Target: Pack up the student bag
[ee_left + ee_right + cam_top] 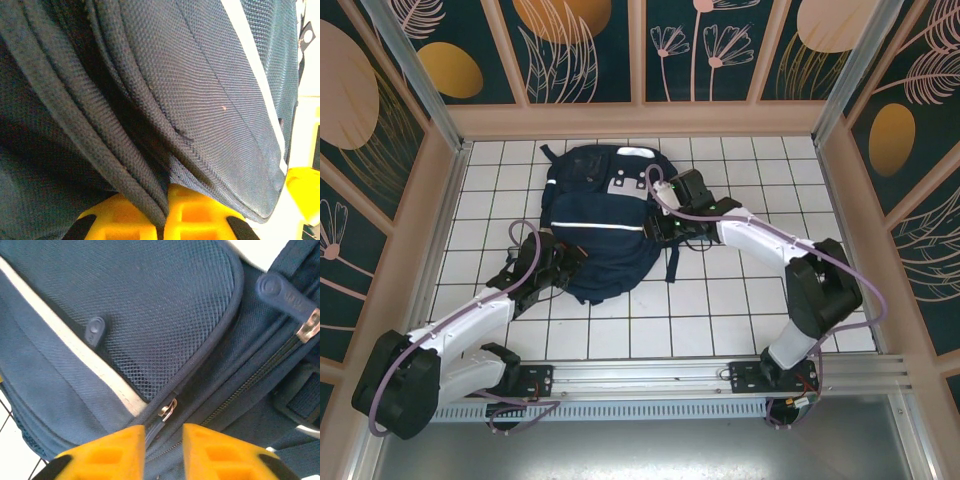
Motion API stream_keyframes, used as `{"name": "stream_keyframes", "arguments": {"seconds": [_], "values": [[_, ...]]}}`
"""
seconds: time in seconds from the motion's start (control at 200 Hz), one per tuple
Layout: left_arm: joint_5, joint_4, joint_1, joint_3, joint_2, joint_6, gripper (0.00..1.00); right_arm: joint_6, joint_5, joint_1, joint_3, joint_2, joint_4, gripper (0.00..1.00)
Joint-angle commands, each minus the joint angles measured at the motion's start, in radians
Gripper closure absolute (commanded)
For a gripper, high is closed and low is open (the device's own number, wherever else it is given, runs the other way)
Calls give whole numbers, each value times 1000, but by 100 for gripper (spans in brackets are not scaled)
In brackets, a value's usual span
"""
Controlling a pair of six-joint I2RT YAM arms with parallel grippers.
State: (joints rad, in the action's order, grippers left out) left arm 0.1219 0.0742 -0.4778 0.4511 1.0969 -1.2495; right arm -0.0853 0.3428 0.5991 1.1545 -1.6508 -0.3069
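Two claws on one bag. How does the left one stand?

Left claw (162, 226) is pinched tight on a piped fold of the student bag (600, 215), at the bag's near left edge.

And the right?

Right claw (164, 442) is at the bag's right side, its yellow fingers (117, 452) a narrow slot apart. A metal zip pull (168, 408) lies just past the slot, and its tab runs down into it. Whether it is gripped, I cannot tell.

What lies around that?

A mesh pocket (150, 305) lies beyond the pull, edged by a white stripe (70, 347). Beside it runs a zip track (240, 390), closed along the stretch I can see, with a rubber pull tab (280, 290).

What's in the bag?

Its inside is hidden. The bag lies flat on the white tiled desk (740, 300), between the two arms, with its top toward the near side.
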Motion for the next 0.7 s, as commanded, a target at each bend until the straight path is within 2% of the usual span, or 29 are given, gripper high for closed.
{"name": "stream_keyframes", "arguments": {"seconds": [0.0, 0.195, 0.415, 0.696], "values": [[23, -46, -2, 9, -17, 28, 94, 16, 22, -4, 5, -25, -15, 77], [30, -38, -2, 9, -14, 25, 94, 1, 69, -5, 19, -67, -11, 77], [39, -25, -2, 6, -8, 27, 94, -35, 151, -5, 1, -59, 33, 67], [45, -17, -2, 3, -4, 33, 94, -184, 157, 6, 11, -34, 72, 65]]}}
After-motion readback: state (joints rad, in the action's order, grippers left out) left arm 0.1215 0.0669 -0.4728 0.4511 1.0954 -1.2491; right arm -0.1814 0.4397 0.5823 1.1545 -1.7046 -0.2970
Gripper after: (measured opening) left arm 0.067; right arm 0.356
